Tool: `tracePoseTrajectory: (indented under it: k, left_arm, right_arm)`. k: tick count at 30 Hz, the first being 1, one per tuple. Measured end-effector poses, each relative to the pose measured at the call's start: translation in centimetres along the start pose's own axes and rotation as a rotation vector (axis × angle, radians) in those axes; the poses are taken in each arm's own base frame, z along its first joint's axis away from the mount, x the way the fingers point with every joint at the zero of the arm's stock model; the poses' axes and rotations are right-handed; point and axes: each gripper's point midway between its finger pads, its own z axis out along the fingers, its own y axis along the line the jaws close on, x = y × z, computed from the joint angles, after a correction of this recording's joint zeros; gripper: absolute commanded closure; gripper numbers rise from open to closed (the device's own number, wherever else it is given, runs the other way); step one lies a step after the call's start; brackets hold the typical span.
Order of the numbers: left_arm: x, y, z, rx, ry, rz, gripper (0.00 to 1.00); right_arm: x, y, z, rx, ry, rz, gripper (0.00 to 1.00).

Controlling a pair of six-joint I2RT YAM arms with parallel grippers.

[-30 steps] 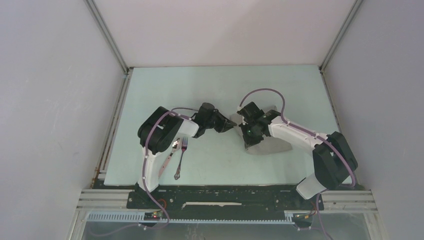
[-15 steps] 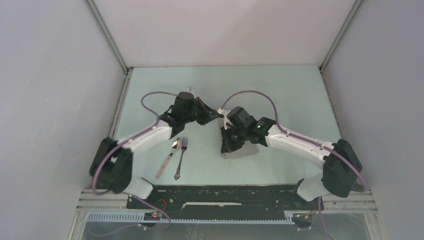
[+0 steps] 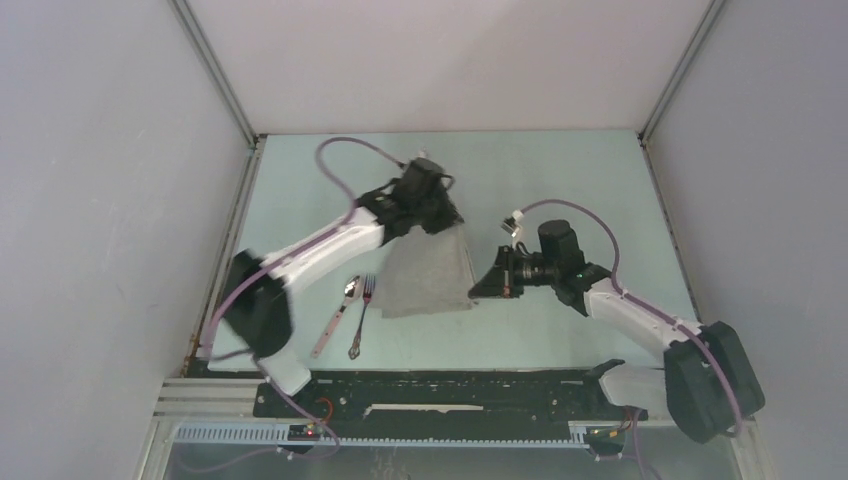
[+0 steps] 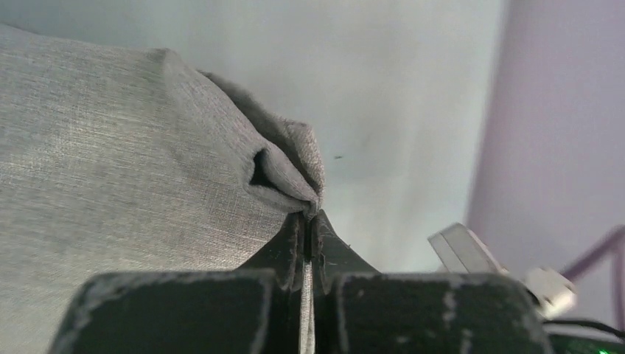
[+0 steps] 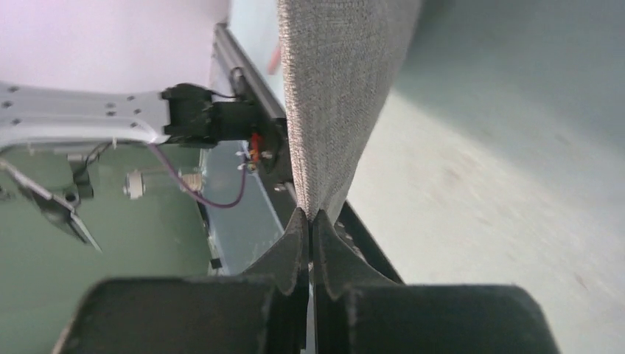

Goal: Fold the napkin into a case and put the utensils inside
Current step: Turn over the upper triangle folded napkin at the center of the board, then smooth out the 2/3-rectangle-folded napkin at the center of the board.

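Observation:
The grey napkin is lifted off the pale green table as a folded panel, stretched between both grippers. My left gripper is shut on its far top corner, where bunched layers of the napkin run into the tips of the left gripper. My right gripper is shut on the near right corner. There the napkin hangs edge-on above the right gripper. The utensils lie side by side left of the cloth: the pink-handled spoon and the metal fork.
A metal frame rail runs along the table's left edge. The black base plate with both arm mounts lines the near edge. Grey walls close the left, back and right sides.
The left gripper closed on the napkin and swung to the back. The right arm pulled back to the right. The cloth went from bunched at the centre to spread between them.

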Motion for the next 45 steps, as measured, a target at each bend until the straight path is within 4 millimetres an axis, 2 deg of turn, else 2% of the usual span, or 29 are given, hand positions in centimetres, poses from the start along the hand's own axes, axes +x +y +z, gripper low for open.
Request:
tracePoseTrajectory:
  k: [3,5,6,7,8,10,11,14,16,17,19,21,22,26,29,31,33,36,38,41,43,45]
  left_arm:
    - [4.7,2.2,7.1,-0.149,0.144,0.066,1.00]
    - [7.4,3.8,11.0,-0.221,0.219,0.104,1.00]
    - [8.4,4.2,12.4,-0.238,0.244,0.115,1.00]
    - [9.3,4.5,13.5,-0.250,0.267,0.127,0.94]
    - [10.0,4.7,14.3,-0.255,0.285,0.138,0.84]
    - [10.8,4.3,15.2,-0.242,0.310,0.161,0.69]
    - [10.8,3.9,15.4,-0.227,0.310,0.171,0.58]
    - [9.9,2.2,15.5,-0.169,0.299,0.197,0.40]
    - [9.3,1.0,15.2,-0.118,0.296,0.215,0.35]
    - [9.1,0.6,14.8,-0.098,0.300,0.225,0.31]
    - [8.9,-0.2,13.2,-0.056,0.313,0.244,0.26]
    - [8.5,-0.9,10.3,-0.008,0.324,0.263,0.15]
    - [8.2,-1.5,8.5,0.026,0.328,0.276,0.12]
    - [7.0,-4.8,2.4,0.183,0.319,0.320,0.16]
    - [7.3,-5.2,-0.3,0.252,0.314,0.331,0.30]
    - [8.8,-4.1,-0.5,0.259,0.345,0.324,0.34]
    - [10.7,-2.5,0.3,0.234,0.388,0.317,0.35]
    - [15.5,0.2,2.1,0.160,0.495,0.327,0.36]
    - [18.4,1.3,2.8,0.124,0.555,0.348,0.40]
    - [21.7,2.1,3.3,0.095,0.617,0.381,0.48]
    - [22.9,2.0,3.4,0.094,0.637,0.392,0.51]
    - [23.3,1.8,3.3,0.094,0.642,0.391,0.54]
  right_arm:
    - [1.9,-5.3,-1.0,0.057,0.006,0.141,1.00]
    - [2.8,-8.8,-1.8,0.116,0.008,0.242,1.00]
    - [3.1,-10.3,-2.2,0.143,0.008,0.290,1.00]
    - [3.4,-11.3,-2.5,0.164,0.008,0.322,0.96]
    - [3.7,-12.3,-2.9,0.187,0.008,0.363,0.90]
    - [4.0,-13.2,-3.4,0.219,0.003,0.401,0.77]
    - [4.3,-13.5,-3.6,0.238,0.004,0.420,0.72]
    - [5.3,-14.4,-4.3,0.325,0.009,0.474,0.56]
    - [5.7,-14.7,-5.0,0.393,-0.002,0.488,0.48]
    - [5.8,-14.7,-5.5,0.428,-0.014,0.480,0.46]
    - [5.5,-14.5,-6.3,0.480,-0.046,0.449,0.44]
    - [4.8,-14.0,-7.0,0.538,-0.080,0.393,0.43]
    - [4.4,-13.7,-7.1,0.553,-0.088,0.371,0.43]
    - [2.5,-13.3,-7.4,0.599,-0.113,0.323,0.45]
    - [1.7,-14.3,-7.5,0.607,-0.120,0.363,0.51]
    - [1.1,-15.1,-7.5,0.587,-0.127,0.411,0.54]
    - [0.8,-16.0,-7.3,0.555,-0.123,0.462,0.56]
    - [1.1,-16.5,-6.8,0.528,-0.096,0.502,0.55]
    - [1.5,-16.3,-6.5,0.505,-0.081,0.508,0.55]
    - [2.4,-16.0,-6.2,0.492,-0.062,0.498,0.59]
    - [3.4,-15.8,-5.8,0.493,-0.038,0.493,0.66]
    - [4.6,-15.7,-5.4,0.491,-0.008,0.491,0.74]
